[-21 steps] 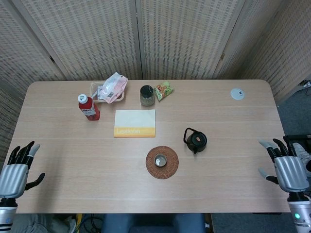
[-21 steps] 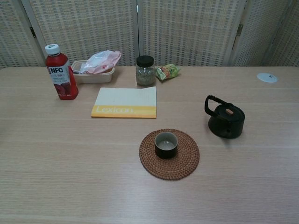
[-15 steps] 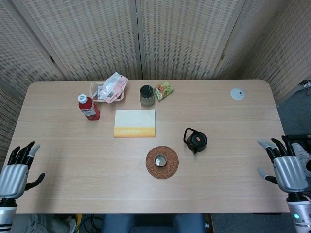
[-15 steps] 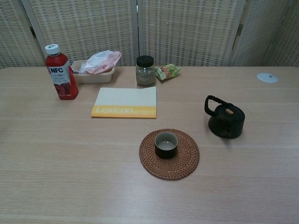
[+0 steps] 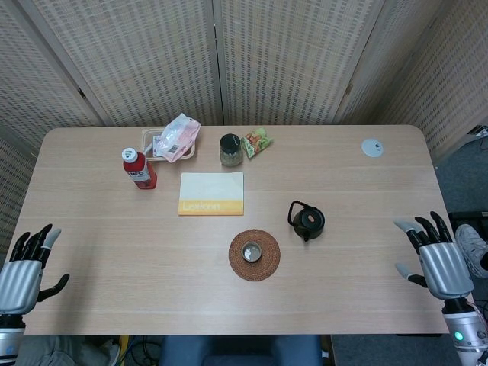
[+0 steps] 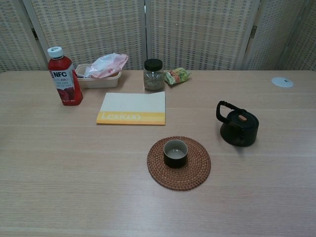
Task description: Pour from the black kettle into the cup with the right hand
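Note:
The black kettle [image 5: 307, 221] [image 6: 238, 127] stands upright on the table, right of centre, its handle toward the left. A small dark cup [image 5: 252, 252] [image 6: 175, 152] sits on a round woven coaster [image 5: 255, 255] [image 6: 178, 163] to the kettle's front left. My right hand [image 5: 433, 258] hovers at the table's right front edge with fingers spread, empty, well to the right of the kettle. At the left front corner my left hand [image 5: 23, 267] is also spread and empty. Neither hand shows in the chest view.
A red NFC bottle [image 5: 139, 168] [image 6: 64, 83], a tray with a pink bag [image 5: 174, 138] [image 6: 100, 72], a dark-lidded jar [image 5: 230, 149] [image 6: 153, 75], a snack packet [image 5: 257, 141] [image 6: 177, 75] and a yellow-edged booklet [image 5: 211, 193] [image 6: 132, 108] lie behind. A white disc [image 5: 372, 148] [image 6: 282, 82] sits far right.
My right hand has shifted a little leftward and farther over the table edge. The left hand has hardly moved. Kettle and cup have not moved.

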